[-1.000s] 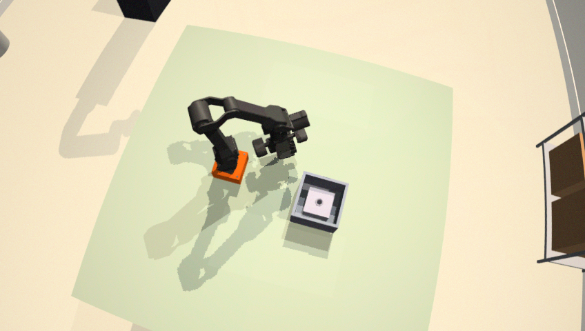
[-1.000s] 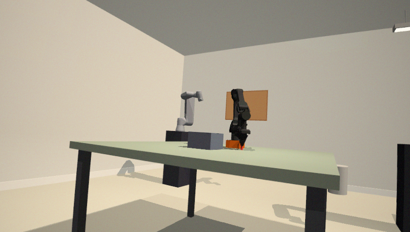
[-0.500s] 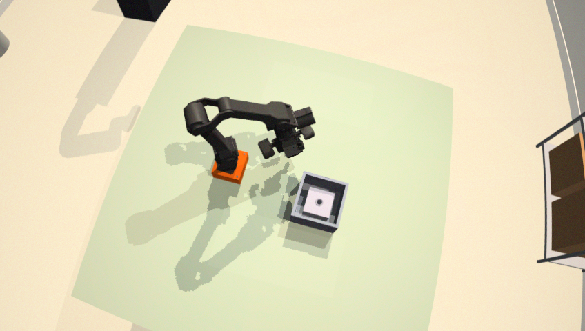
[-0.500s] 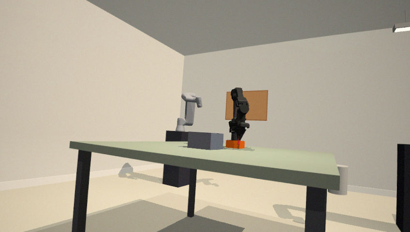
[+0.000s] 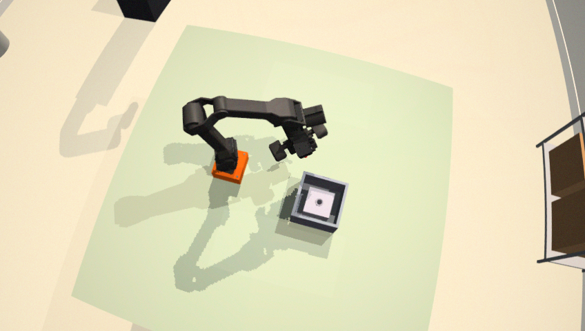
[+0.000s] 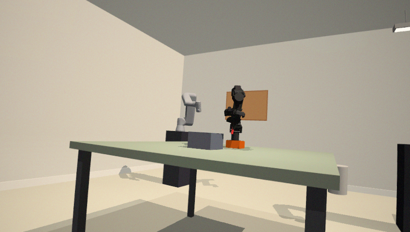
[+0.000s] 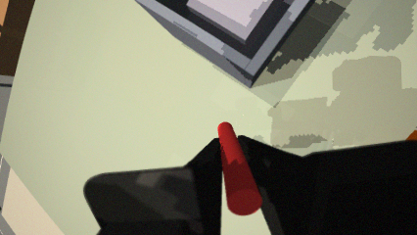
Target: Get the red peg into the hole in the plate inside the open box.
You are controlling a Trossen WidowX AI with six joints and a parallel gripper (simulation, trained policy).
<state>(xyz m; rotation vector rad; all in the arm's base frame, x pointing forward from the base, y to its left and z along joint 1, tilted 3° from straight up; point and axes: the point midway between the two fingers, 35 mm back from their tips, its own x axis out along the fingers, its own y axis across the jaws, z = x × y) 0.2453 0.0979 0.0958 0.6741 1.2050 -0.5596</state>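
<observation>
My gripper (image 7: 229,140) is shut on the red peg (image 7: 238,168) (image 6: 232,131). The near end of the peg sticks out towards the wrist camera, and its far end shows just past the fingertips. In the exterior view the peg hangs above the table top, beside the box. In the top view the hand hides nearly all of the peg. The open grey box (image 5: 343,203) (image 6: 198,140) (image 7: 201,36) stands on the table, off to one side of the gripper. The white plate (image 5: 310,209) (image 7: 230,12) lies inside it, and its round hole (image 5: 319,201) is empty.
The green table top (image 5: 390,163) (image 6: 273,161) bears the arm's orange base (image 5: 243,165) (image 6: 235,143) and the box. The box walls stand up around the plate. A grey robot arm (image 6: 189,113) stands on a dark pedestal beyond the table. A shelf with brown boxes (image 5: 568,172) is off the table.
</observation>
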